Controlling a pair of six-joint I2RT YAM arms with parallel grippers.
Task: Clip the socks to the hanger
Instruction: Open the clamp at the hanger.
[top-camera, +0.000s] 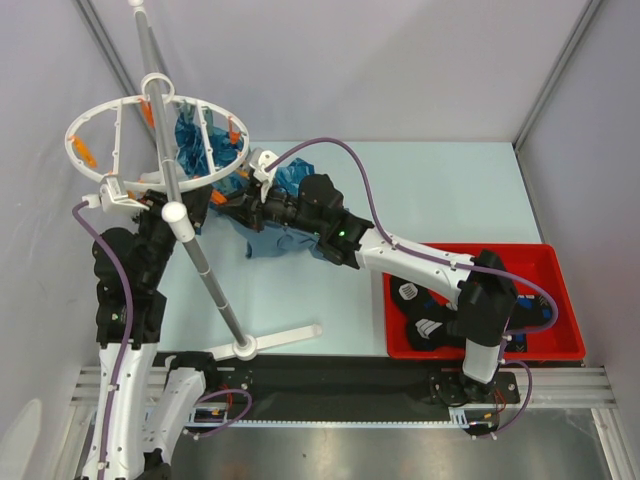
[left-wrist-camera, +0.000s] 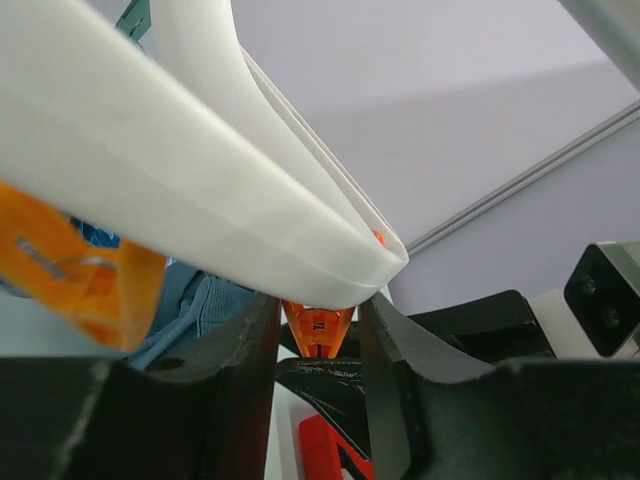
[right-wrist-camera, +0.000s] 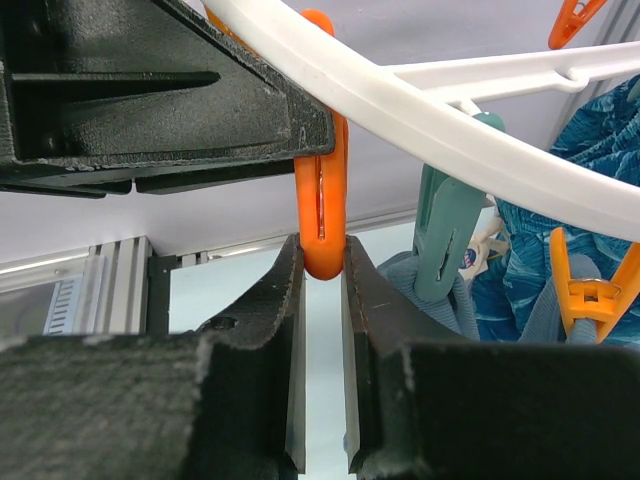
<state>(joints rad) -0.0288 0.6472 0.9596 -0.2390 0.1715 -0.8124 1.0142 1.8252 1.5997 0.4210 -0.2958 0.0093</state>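
The right claw (right-wrist-camera: 320, 262) is pinched narrow on the lower end of 1 orange clip (right-wrist-camera: 320, 170) hanging from the round white hanger (right-wrist-camera: 430, 110), which all three views show. The left claw (left-wrist-camera: 318, 320) straddles the hanger's rim; whether it grips is unclear. Only the top view shows the socks (top-camera: 412, 293), bunched in the red bin (top-camera: 545, 262), at its left end, their long axis unreadable.

Plain grey walls (top-camera: 400, 60) with metal corner posts (top-camera: 557, 75) surround a pale blue table (top-camera: 450, 190) under even light.
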